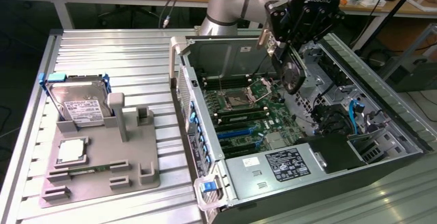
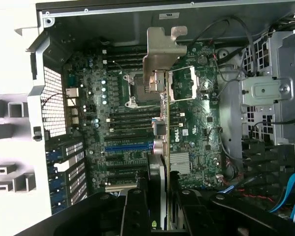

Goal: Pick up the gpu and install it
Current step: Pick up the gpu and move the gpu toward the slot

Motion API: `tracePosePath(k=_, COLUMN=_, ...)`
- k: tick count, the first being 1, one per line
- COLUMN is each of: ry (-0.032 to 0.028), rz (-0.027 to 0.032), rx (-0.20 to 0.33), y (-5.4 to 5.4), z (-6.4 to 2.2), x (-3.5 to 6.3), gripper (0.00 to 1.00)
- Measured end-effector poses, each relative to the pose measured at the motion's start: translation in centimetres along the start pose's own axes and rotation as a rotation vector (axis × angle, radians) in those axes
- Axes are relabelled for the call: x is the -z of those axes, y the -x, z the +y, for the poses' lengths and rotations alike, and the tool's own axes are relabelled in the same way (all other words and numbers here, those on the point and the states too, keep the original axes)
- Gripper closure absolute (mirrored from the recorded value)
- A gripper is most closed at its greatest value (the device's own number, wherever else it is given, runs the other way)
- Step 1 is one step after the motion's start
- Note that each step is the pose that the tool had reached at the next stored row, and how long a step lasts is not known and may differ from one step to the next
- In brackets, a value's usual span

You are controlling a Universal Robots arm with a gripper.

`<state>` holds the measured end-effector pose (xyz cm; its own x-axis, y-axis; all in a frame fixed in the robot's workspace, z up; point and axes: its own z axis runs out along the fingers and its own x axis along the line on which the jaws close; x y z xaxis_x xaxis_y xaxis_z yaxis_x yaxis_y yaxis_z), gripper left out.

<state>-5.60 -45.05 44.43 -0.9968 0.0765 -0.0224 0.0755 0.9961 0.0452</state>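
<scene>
Claw (image 1: 287, 47) is clamped on the gpu (image 1: 293, 75), which hangs edge-down above the motherboard (image 1: 239, 111) of the open case (image 1: 218, 50), not seated yet. In the exterior view, the hard drive (image 1: 81, 106) sits at 9 o'clock from it.

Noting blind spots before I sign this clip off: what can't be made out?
- Exterior view: the gripper hides the top of the gpu.
- Wrist view: the edge-on gpu covers the motherboard slots beneath it.
- Exterior view: the hard drive label text is too small to read.
</scene>
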Motion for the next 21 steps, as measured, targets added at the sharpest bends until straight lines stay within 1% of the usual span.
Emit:
tracePosePath(k=8, ry=0.0, rz=0.0, rx=0.0, y=0.7, z=0.06, x=-0.02, gripper=0.73)
tracePosePath(k=21, ry=0.0001, rz=0.0, rx=0.0, y=3.5, z=0.27, x=-0.09, gripper=0.73)
